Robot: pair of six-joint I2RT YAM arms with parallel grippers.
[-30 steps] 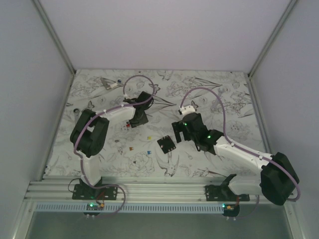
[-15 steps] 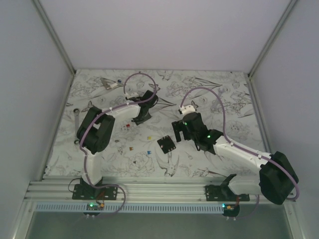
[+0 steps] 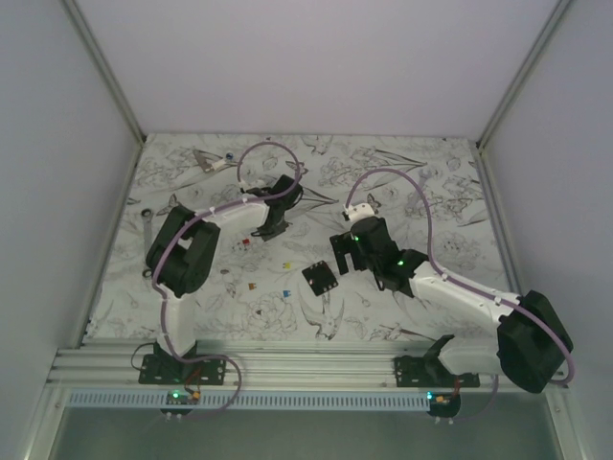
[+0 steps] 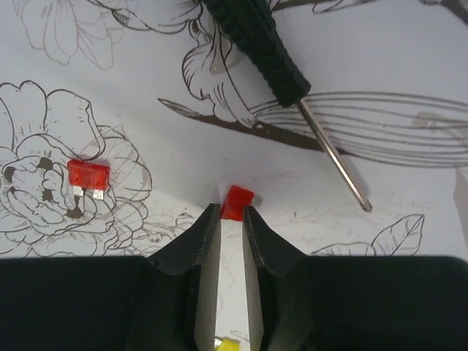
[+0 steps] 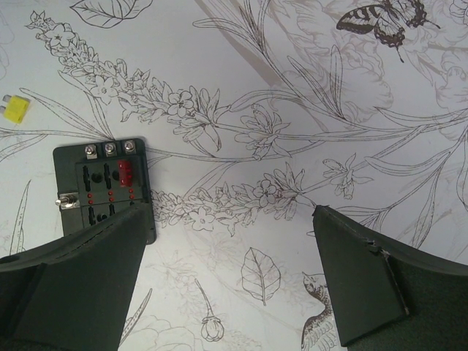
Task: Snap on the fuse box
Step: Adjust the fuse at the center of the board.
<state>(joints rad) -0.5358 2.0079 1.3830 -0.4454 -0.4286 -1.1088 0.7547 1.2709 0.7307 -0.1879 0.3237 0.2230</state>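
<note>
Black plastic, the fuse box lies flat on the flower-printed table, between the two arms and close to the right gripper, whose jaws stand wide apart with nothing in them. In the right wrist view one finger hides the box's near corner (a seated fuse, red, shows in its slots). The left gripper, farther back, has its jaws drawn narrow onto a red fuse at their tips. A screwdriver lies just beyond, and a spare fuse lies off to one side.

Fuse box lies left of right pincer.
</note>
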